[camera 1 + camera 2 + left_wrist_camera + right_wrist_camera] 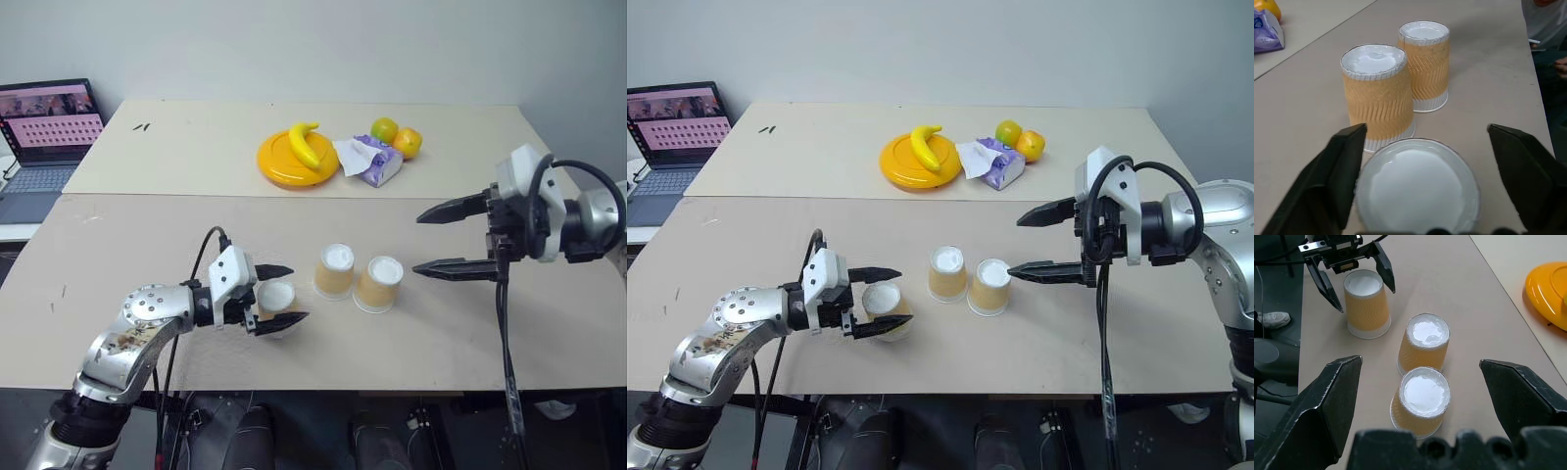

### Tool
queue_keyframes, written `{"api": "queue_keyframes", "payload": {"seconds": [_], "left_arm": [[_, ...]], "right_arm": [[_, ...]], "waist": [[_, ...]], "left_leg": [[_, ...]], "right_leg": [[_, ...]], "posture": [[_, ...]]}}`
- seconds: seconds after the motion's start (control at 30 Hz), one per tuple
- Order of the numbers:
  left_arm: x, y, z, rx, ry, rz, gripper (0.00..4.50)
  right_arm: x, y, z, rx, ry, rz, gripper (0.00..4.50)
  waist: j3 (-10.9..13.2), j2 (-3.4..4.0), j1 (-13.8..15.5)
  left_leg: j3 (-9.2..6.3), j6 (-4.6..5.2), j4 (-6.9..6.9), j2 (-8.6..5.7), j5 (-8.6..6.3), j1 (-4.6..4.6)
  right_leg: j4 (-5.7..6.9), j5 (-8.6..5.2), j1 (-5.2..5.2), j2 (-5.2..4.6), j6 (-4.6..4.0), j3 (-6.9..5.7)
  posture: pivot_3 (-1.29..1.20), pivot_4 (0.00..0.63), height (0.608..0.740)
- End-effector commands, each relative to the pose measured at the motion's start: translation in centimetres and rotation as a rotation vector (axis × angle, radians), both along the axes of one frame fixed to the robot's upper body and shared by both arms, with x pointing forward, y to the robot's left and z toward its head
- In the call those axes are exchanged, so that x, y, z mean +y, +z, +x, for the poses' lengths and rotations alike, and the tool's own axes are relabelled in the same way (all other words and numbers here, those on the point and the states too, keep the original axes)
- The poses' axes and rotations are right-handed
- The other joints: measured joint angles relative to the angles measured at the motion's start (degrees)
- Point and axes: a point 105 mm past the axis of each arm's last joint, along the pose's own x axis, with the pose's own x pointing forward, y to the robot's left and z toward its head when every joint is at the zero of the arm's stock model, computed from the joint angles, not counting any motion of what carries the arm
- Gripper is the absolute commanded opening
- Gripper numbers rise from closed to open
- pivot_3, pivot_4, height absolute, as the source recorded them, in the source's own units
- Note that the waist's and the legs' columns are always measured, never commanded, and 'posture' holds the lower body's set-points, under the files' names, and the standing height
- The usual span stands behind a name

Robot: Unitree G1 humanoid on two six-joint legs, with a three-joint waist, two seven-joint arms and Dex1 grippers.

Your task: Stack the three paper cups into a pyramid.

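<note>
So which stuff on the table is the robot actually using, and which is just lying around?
For the job:
cup by the left gripper
middle cup
right-hand cup
left gripper
right gripper

Just lying about:
banana on the yellow plate
two fruits
tissue pack
laptop

No readable text or labels anywhere; the laptop [44,137] screen seems to show rows of marks, too small to read.

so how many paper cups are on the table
3, all upside down. One stands between the left gripper's fingers; the other two stand side by side mid-table, one nearer that gripper, one nearer the open right gripper. None looks hidden.
</note>
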Motion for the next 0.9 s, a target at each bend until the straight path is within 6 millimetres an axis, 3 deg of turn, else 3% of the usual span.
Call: {"api": "queue_keyframes", "payload": {"seconds": [0.03,0.27,0.37,0.6,0.7,0.9], "left_arm": [[-0.2,-0.2,-0.3,-0.006,-0.013,0.004,2.57],[-0.2,0.8,0.5,-0.040,0.013,-0.016,2.42],[0.2,2.7,1.5,-0.075,0.043,-0.049,2.42],[1.3,10.2,3.6,-0.156,0.062,-0.135,2.42],[-0.4,13.7,3.9,-0.161,-0.015,-0.181,2.42],[-4.8,16.0,4.1,-0.129,-0.196,-0.170,2.42]], "right_arm": [[-0.2,1.5,-0.5,-0.063,-0.003,-0.002,4.50],[-0.3,1.6,-0.4,-0.063,-0.004,-0.006,4.50],[-0.3,1.6,-0.4,-0.063,-0.004,-0.008,4.50],[-0.3,1.4,-0.3,-0.063,-0.008,-0.007,4.50],[-0.6,1.0,-0.2,-0.055,-0.026,-0.007,4.50],[-1.4,-1.3,-1.2,0.003,-0.087,-0.009,4.50]], "waist": [[0.00,0.00,0.01],[0.00,0.00,0.01],[0.00,-0.01,0.28],[0.03,-0.05,0.37],[0.06,-0.10,0.52],[0.07,-0.11,1.47]], "left_leg": [[0.00,0.00,0.00,0.00,0.00,0.00],[-0.01,0.00,0.01,0.00,0.00,0.01],[-0.03,0.00,0.03,0.00,0.00,0.00],[-0.03,0.00,0.03,-0.01,0.00,-0.03],[-0.06,0.03,0.04,-0.01,-0.02,-0.08],[-0.08,0.05,0.05,-0.10,-0.04,-0.11]], "right_leg": [[0.00,0.00,0.00,0.00,0.00,0.00],[0.01,0.00,0.01,0.00,0.00,0.00],[0.04,0.00,0.00,0.01,0.00,-0.02],[0.01,-0.03,0.00,0.00,0.07,-0.03],[0.04,-0.03,-0.04,0.02,0.06,-0.04],[-0.03,-0.04,0.02,-0.04,0.09,-0.06]], "posture": [[0.00,0.150,0.732],[0.00,0.150,0.732],[0.00,0.150,0.732],[0.00,0.150,0.732],[0.00,0.150,0.732],[0.00,0.150,0.732]]}}
